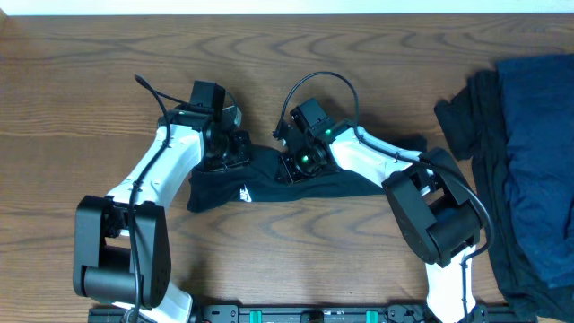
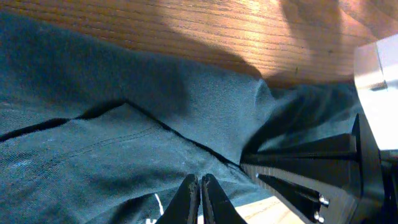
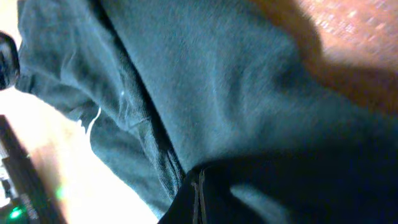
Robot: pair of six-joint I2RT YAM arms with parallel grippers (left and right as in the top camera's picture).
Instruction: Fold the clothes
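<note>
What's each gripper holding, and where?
Both pinch the black T-shirt well in from its far edge: left gripper toward the left end, right gripper near the middle.

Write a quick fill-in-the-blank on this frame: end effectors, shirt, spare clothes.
1. The left end effector and right end effector both pinch the black T-shirt, jaws ____.
2. The shirt's chest logo is ____ in colour.
3. In the overhead view the navy garment lies at the ____ edge of the table.
Missing words: shut; white; right.
</note>
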